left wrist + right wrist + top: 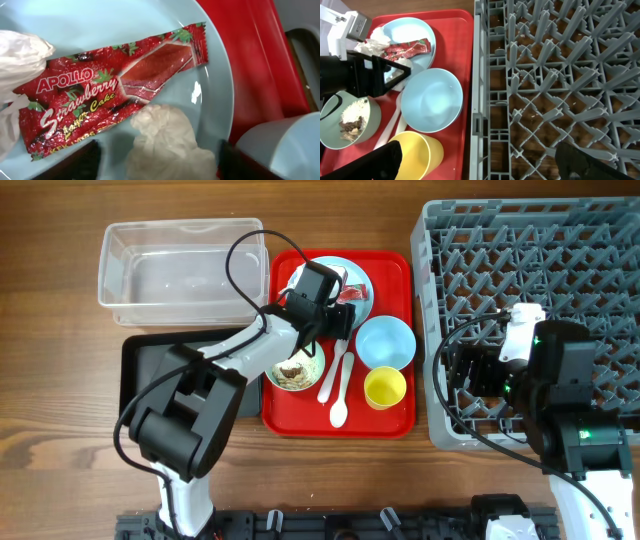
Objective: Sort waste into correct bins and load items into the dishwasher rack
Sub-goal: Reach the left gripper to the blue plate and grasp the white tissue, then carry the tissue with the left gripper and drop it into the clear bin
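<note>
— Starting with the left gripper [160, 164]?
— Hanging low over the far end of the red tray [290, 415], jaws standing apart and straddling a wad of crumpled white tissue [165, 140]. Showing a gap on one side, so not clamping anything.
— Spotting the snack wrapper where?
— Lying flat on the light blue plate [125, 20] at that same far end of the red tray: a shiny red strawberry layer cake wrapper [115, 85], touching the tissue wad. Also touching a second tissue clump [20, 65] at its other end.
— Seeing any food scraps?
— Sitting in the pale green bowl [370, 132] at the near left part of the red tray: crumbly white-brown food scraps [351, 117].
— And the remaining dishes?
— Standing upright on the right side of the red tray: light blue bowl [386, 342], with the yellow cup [385, 388] just nearer. Lying side by side along the middle of the red tray: white plastic spoon [340, 405] and fork [326, 385].
— Locating bins and rack?
— Resting on the wooden surface [60, 430] off the red tray's left side: clear plastic tub [180, 270] farther, black tray [150, 365] nearer. Sitting off the red tray's right side: grey dishwasher rack [540, 240].
— Checking the right gripper [477, 155]?
— Hovering just off the red tray's right edge, over the rack pegs, jaws spread wide, holding nothing.
</note>
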You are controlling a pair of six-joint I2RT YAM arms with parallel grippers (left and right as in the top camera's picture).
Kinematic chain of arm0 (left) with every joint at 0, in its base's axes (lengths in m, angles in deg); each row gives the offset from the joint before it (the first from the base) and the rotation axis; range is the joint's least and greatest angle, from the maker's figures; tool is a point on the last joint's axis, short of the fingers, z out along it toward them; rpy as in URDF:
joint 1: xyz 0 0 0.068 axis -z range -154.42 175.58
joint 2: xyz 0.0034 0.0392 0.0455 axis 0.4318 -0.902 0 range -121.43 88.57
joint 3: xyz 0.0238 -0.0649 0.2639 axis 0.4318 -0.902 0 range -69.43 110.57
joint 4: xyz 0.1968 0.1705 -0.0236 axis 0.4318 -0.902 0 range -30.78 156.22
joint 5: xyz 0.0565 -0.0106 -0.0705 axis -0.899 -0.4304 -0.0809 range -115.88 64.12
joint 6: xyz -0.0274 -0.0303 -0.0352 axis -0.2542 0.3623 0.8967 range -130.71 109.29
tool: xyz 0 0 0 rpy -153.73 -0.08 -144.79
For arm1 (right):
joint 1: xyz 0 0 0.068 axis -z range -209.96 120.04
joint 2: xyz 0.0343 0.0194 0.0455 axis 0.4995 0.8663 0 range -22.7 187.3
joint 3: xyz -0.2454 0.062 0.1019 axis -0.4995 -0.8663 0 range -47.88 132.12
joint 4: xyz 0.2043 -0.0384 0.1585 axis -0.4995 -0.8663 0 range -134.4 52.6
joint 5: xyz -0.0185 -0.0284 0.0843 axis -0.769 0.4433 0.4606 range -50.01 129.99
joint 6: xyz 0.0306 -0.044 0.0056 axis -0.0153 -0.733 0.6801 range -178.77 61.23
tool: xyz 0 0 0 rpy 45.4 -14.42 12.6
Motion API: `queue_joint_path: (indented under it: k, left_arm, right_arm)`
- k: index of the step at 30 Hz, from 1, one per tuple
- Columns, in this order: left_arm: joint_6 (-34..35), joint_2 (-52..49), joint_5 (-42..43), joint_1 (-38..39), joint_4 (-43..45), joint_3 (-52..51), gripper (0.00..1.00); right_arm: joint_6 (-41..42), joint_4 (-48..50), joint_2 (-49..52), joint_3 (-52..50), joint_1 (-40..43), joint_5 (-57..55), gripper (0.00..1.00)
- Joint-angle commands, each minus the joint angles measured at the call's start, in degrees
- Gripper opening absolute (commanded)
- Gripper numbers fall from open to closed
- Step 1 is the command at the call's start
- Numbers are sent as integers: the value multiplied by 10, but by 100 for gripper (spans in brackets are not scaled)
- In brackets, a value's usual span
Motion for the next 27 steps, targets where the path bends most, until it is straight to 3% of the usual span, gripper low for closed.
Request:
queue_joint_path:
  k: [1, 3, 6, 7, 12, 16, 20, 22, 24, 27]
  left_arm:
    - [0, -19, -8, 4, 2, 7, 45]
    - [0, -20, -8, 4, 0, 7, 20]
    - [0, -8, -8, 3, 2, 8, 5]
    - [0, 1, -8, 2, 2, 8, 4]
    - [0, 99, -15, -21, 2, 8, 4]
    - [0, 188, -101, -71, 1, 8, 4]
    - [0, 199, -128, -148, -8, 7, 6]
    - [0, 189, -128, -178, -12, 7, 17]
    - [0, 172, -128, -206, -15, 7, 18]
    - [0, 157, -127, -224, -21, 7, 36]
  right_arm:
    - [2, 0, 0, 13, 1, -3, 100]
    - [2, 0, 0, 13, 1, -3, 100]
    - [2, 0, 0, 13, 1, -3, 100]
    - [2, 0, 0, 13, 1, -3, 100]
    - [2, 1, 0, 13, 1, -3, 100]
    - [2, 0, 0, 13, 1, -3, 100]
    - [2, 0, 0, 13, 1, -3, 100]
    - [2, 1, 0, 13, 1, -3, 100]
    - [2, 1, 0, 13, 1, -3, 100]
    - [2, 0, 0, 13, 1, -3, 100]
